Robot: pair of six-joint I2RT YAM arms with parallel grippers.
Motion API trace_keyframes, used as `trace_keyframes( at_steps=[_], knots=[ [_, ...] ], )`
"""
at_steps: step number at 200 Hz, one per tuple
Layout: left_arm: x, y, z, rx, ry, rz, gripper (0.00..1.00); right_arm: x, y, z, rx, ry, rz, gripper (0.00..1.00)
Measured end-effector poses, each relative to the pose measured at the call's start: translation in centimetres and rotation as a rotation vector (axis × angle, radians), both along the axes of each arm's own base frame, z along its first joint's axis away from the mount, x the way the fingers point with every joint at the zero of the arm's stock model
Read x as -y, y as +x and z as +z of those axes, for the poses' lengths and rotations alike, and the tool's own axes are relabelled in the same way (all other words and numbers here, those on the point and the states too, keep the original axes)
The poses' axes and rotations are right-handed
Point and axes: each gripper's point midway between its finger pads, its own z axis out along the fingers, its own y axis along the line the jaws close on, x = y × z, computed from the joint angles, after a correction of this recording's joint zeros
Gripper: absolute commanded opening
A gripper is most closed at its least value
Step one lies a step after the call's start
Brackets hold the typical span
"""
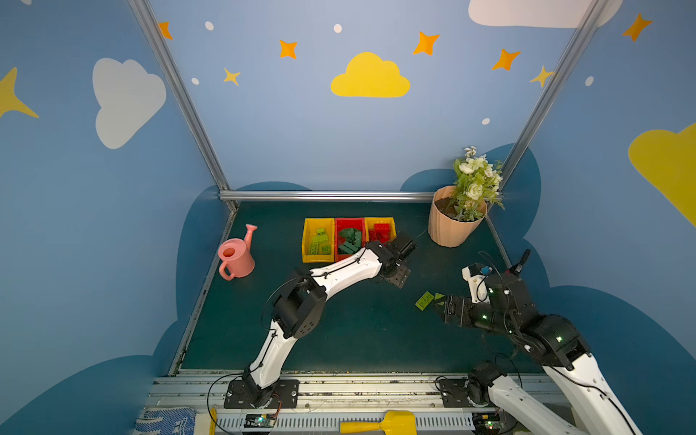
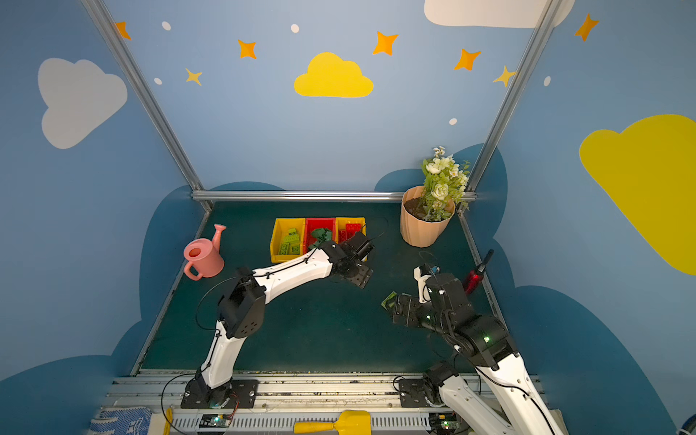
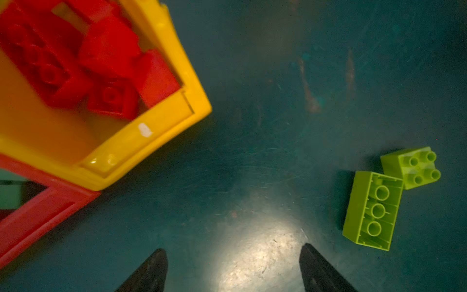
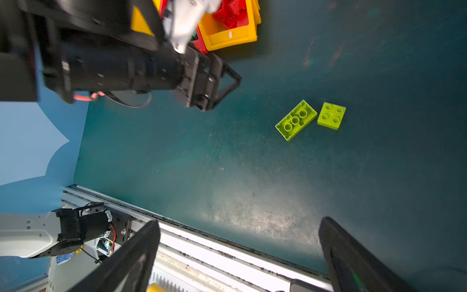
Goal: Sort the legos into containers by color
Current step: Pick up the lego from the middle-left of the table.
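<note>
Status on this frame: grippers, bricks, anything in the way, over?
Left gripper open, empty, near yellow bin of red bricks. Right gripper open, empty. Rectangular lime brick, square lime brick loose on mat. Left arm overhangs mat in front of bins.

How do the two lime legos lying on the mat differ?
Shape: the long lego is rectangular, while the square lego is shorter.
Pose: the long lego lies upside down, its hollow underside with three tubes facing up. The square lego sits right way up, showing four studs.
Shared: both are lime green and lie loose on the mat.
</note>
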Motion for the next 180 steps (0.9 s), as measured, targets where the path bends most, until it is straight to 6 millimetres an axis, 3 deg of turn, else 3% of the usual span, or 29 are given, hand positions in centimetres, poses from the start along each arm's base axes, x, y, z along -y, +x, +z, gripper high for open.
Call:
trace_keyframes(
  at_steps=[52, 89, 180],
  knots=[
    [5.7, -2.7, -2.2, -0.003, 0.003, -0.111, 0.83, 1.1, -1.3, -0.4, -0.002, -0.003, -0.022, 0.97],
    [8.0, -4.4, -2.5, -0.012, -0.002, -0.16, 0.82, 1.4, -1.7, -0.5, -0.007, -0.008, -0.026, 0.97],
    [9.0, -4.6, -4.9, -0.052, 0.027, -0.174, 0.81, 1.6, -1.7, -0.6, -0.005, -0.017, -0.033, 0.97]
  ],
)
